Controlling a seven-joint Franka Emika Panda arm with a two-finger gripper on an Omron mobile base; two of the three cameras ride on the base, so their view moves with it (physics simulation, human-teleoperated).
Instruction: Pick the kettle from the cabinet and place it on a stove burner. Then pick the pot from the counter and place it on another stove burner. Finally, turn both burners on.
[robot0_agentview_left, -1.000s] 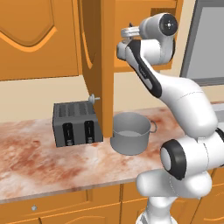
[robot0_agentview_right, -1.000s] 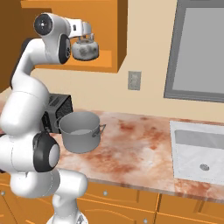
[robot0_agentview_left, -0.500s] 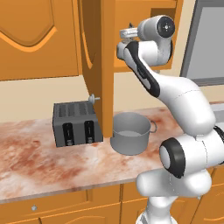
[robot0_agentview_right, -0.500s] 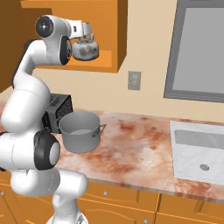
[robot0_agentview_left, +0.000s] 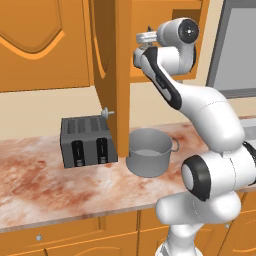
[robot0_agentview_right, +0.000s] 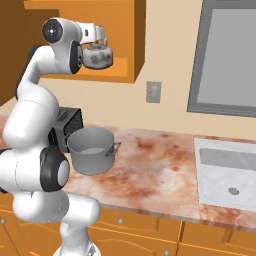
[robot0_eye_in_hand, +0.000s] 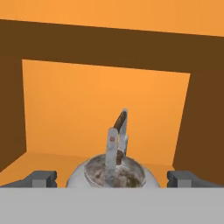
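Kettle (robot0_eye_in_hand: 113, 174) sits upright on the shelf of the open orange cabinet (robot0_agentview_right: 127, 70), its tall loop handle (robot0_eye_in_hand: 117, 139) standing straight up and seen nearly edge-on from the hand, so the loop runs away toward the cabinet's back wall. No writing reads on it; a small red dot marks the handle. The gripper (robot0_eye_in_hand: 112, 178) is spread wide, one fingertip on either side of the kettle body, not touching. Below, the pot (robot0_agentview_left: 149, 152) stands on the marbled surface (robot0_agentview_left: 45, 185) beside the toaster (robot0_agentview_left: 87, 141).
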